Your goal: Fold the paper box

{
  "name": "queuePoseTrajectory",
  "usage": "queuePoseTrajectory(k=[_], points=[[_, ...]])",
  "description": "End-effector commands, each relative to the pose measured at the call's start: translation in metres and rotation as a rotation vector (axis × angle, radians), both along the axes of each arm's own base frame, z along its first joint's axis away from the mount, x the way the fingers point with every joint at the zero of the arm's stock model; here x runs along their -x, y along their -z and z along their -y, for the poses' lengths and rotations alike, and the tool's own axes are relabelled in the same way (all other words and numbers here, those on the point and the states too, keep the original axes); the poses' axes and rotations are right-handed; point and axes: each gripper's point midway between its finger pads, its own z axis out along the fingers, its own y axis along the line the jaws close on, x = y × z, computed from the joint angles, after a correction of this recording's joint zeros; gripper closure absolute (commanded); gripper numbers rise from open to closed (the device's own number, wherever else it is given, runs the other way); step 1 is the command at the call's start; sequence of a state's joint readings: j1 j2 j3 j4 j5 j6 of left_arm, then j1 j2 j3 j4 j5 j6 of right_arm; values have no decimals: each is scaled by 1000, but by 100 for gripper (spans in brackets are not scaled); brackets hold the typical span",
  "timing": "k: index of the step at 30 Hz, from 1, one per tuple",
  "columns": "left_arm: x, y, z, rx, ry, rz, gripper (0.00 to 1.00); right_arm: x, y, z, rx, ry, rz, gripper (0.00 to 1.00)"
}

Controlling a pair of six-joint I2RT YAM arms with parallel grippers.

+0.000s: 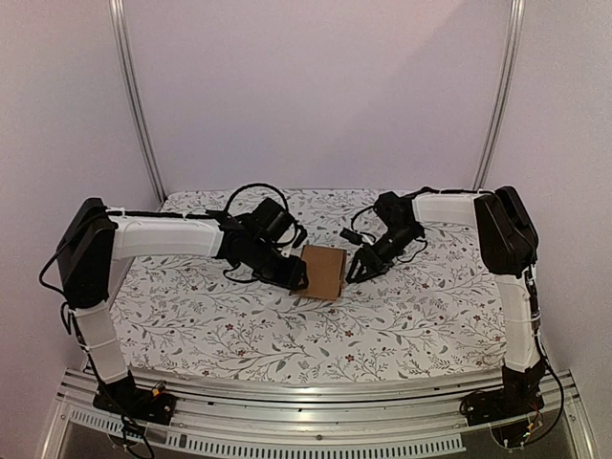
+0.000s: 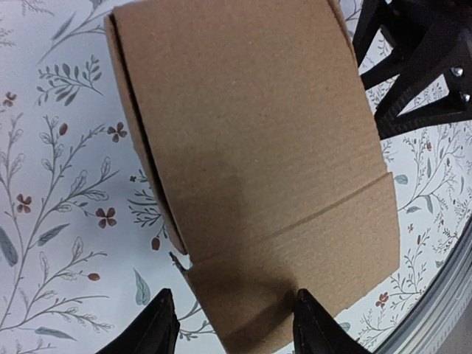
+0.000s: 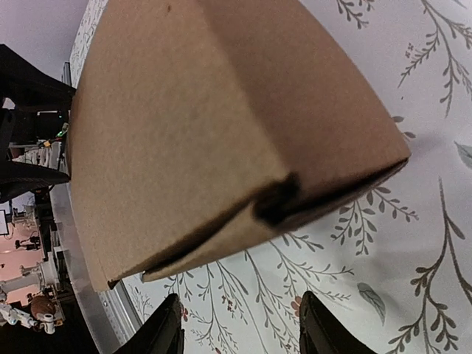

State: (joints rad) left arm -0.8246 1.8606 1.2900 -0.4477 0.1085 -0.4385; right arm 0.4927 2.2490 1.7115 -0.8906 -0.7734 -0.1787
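Paper box (image 1: 323, 272): plain brown cardboard, folded into cube-like form, flap seams gaping slightly; sits mid-tabletop (image 1: 210, 325).

You have nothing to read here: no text, label, brand, number or sign is legible in any of the three views. The paper box (image 1: 323, 272) shows you only plain brown cardboard faces. The cover on the counter (image 1: 430, 316) carries just a printed pattern of twigs and small flowers.
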Motion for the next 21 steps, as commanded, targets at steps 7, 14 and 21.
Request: queuePoseTrajectory(k=[7,14,21], points=[[-41,-91,-33,-33,-77,315,43,37,-20,19,10,-42,-77,46],[2,-119,-35,117,-225,444,39,-35,-66,28,17,33,211,42],[53,-98,9,197,-253,397,38,-94,-70,-13,-98,118,229,41]])
